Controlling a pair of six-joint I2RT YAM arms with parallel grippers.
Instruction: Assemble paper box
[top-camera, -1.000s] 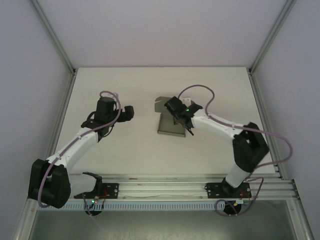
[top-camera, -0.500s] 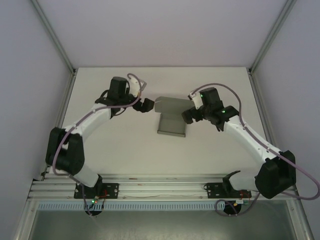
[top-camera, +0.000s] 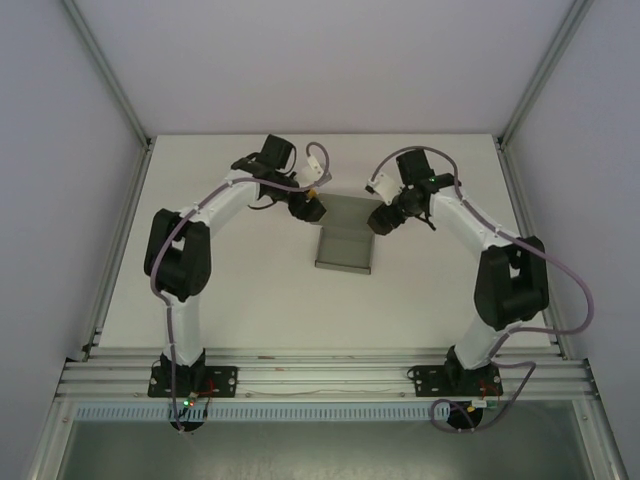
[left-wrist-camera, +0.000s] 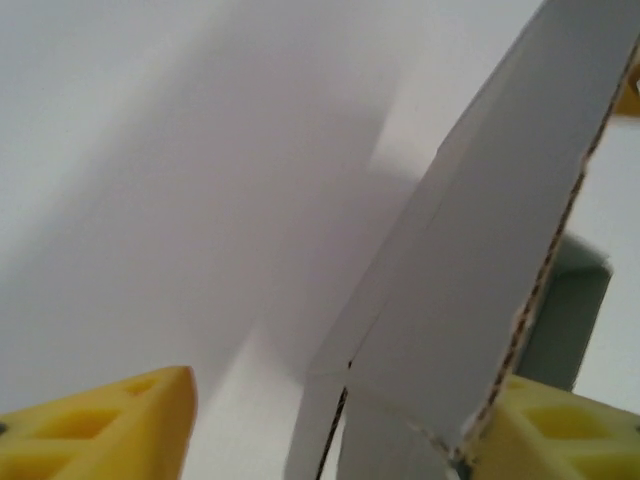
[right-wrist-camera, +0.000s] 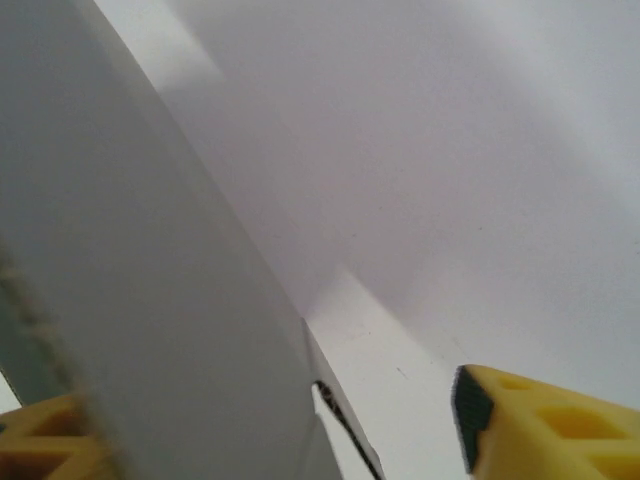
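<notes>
Box: paper box, mid-desk.
Left gripper: jaws wide, cardboard between, unclamped.
Right gripper: likewise.
Change: both just swung in flanking it; flap fold looks next.

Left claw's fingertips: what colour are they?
Yellow fingertips, clearest in the left wrist view, with the grey paper box between them.

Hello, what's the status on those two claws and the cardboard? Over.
Left gripper open, box flap between its fingers. Right gripper open, same at the other side. Box part-folded on table. No obstruction seen.
</notes>
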